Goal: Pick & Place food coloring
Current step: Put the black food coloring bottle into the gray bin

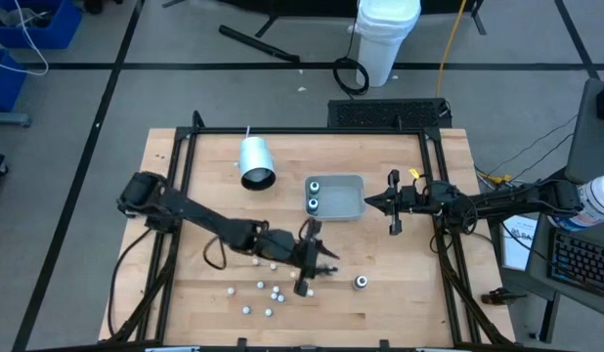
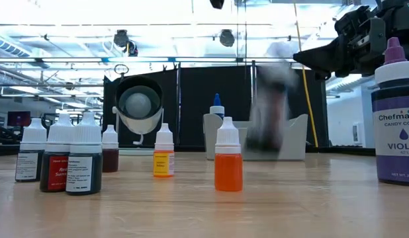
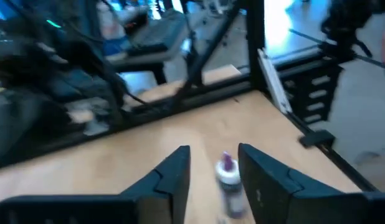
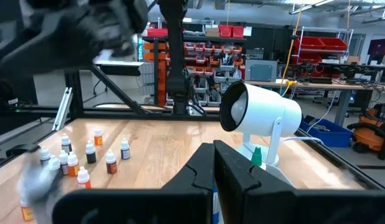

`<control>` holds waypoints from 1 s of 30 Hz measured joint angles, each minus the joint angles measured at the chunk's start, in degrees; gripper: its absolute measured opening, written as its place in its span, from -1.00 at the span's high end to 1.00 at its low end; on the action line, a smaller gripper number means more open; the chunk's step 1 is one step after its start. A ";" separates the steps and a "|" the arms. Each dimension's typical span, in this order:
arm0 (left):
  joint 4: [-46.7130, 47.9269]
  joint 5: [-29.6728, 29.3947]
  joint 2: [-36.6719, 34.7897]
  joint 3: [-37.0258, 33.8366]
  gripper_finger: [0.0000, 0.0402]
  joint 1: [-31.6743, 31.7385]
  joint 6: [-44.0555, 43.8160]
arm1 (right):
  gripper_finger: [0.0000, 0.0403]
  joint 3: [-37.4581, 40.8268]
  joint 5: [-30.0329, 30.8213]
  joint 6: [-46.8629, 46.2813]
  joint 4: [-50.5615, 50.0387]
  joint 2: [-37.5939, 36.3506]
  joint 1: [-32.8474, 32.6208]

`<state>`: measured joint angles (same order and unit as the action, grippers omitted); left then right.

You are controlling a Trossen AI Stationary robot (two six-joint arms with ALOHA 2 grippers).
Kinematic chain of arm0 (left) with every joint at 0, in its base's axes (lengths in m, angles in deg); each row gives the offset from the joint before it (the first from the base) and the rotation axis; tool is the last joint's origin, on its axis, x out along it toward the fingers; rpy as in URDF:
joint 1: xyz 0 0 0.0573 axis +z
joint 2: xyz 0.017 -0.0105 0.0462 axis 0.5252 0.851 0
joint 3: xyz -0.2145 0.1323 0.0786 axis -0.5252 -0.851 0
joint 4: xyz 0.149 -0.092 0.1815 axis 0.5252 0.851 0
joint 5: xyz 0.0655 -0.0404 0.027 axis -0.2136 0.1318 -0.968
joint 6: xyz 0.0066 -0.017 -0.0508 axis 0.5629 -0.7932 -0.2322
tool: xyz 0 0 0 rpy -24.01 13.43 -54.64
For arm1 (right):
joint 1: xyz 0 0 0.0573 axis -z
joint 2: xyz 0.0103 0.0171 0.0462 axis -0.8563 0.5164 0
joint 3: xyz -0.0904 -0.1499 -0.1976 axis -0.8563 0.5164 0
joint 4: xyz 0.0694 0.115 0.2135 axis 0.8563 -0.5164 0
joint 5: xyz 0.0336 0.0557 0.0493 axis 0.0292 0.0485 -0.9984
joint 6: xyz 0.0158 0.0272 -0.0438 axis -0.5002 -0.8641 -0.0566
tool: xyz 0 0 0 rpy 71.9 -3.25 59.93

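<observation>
On the wooden table point(image 1: 400, 303), food coloring bottles point(image 1: 268, 291) stand scattered.

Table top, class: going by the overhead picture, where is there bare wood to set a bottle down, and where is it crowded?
Bare wood lies between the clear tray and the lone bottle, and at the corner beside the white lamp. It is crowded at the cluster of food coloring bottles, next to the left hand. The right hand hangs beside the tray.
</observation>
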<state>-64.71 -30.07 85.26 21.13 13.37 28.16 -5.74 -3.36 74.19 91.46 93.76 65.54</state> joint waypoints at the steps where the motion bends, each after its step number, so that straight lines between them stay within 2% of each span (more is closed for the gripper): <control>1: 0.81 -0.48 -1.03 0.00 0.40 0.64 0.29 | 1.00 0.00 0.00 0.00 0.06 -0.02 0.00; 3: 1.93 -0.54 -2.46 0.02 0.52 2.25 0.13 | 1.00 0.00 0.02 -0.02 0.04 0.00 0.02; 8: 5.65 6.91 -3.50 0.02 0.77 5.59 -4.25 | 1.00 -0.01 0.02 -0.02 -0.23 0.00 0.02; 11: 7.88 7.65 -3.33 0.02 0.85 6.15 -5.54 | 1.00 0.00 0.02 0.02 -0.36 -0.02 0.02; 17: 12.06 7.69 -2.80 0.00 0.90 6.21 -5.87 | 1.00 -0.01 0.02 0.00 -0.35 0.00 0.01; 22: 14.88 7.32 -2.80 -1.59 0.77 5.01 -7.28 | 1.00 0.00 -0.15 -1.04 -0.40 -0.02 0.00; 26: 9.82 3.16 -3.14 -7.31 0.64 2.55 -2.99 | 1.00 0.00 -0.88 -1.62 -0.69 -0.02 0.00; 30: -5.23 2.19 -8.02 -18.14 0.65 1.55 -2.52 | 1.00 -0.64 -3.48 -2.03 -0.81 0.00 -1.16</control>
<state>-69.93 -27.88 77.24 2.98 14.93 25.64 -6.38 -6.83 72.17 90.66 93.76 64.38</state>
